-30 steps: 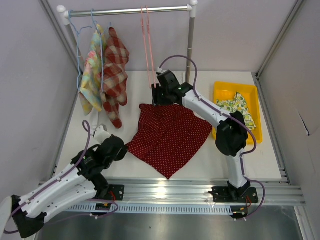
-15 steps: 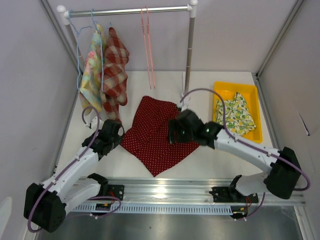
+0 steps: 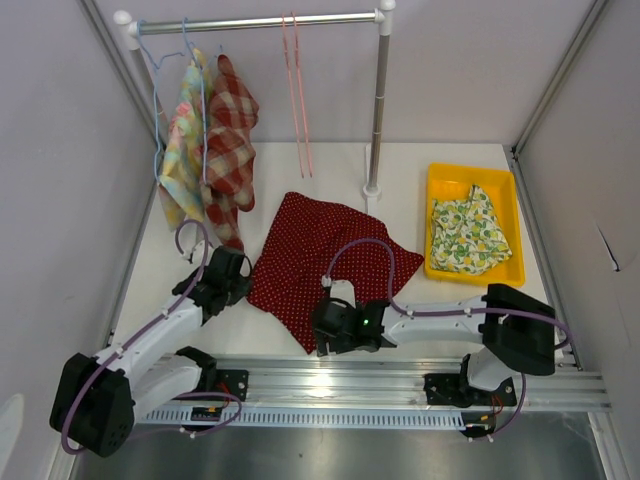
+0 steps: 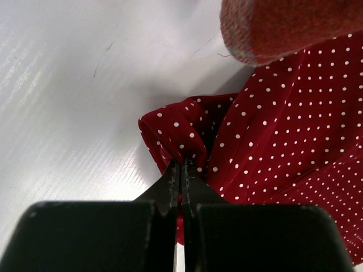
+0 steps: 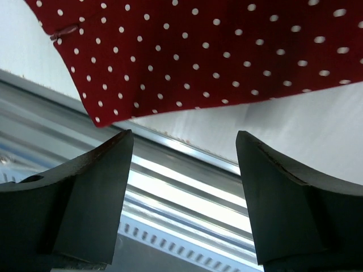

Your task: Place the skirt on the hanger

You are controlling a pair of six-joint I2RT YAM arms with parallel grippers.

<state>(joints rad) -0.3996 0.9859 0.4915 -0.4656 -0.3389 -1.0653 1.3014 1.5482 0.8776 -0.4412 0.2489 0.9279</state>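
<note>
The red polka-dot skirt (image 3: 320, 255) lies spread on the white table. The empty pink hanger (image 3: 297, 90) hangs on the rail behind it. My left gripper (image 3: 244, 284) is at the skirt's left corner. In the left wrist view it (image 4: 182, 165) is shut on a bunched fold of the skirt (image 4: 283, 130). My right gripper (image 3: 322, 338) is low at the skirt's near corner. In the right wrist view it (image 5: 184, 139) is open and empty, with the skirt's edge (image 5: 198, 51) just beyond the fingertips.
A yellow tray (image 3: 441, 188) holding a floral cloth (image 3: 466, 235) stands at the right. Plaid and pastel garments (image 3: 225, 130) hang on the rail's left end, close to my left gripper. The rail's post (image 3: 377, 110) stands behind the skirt. An aluminium track (image 3: 400, 375) runs along the near edge.
My right arm swung from the back by the hanger to the table's near edge. My left gripper moved down to the skirt's left corner. The skirt's near corner shifted left.
</note>
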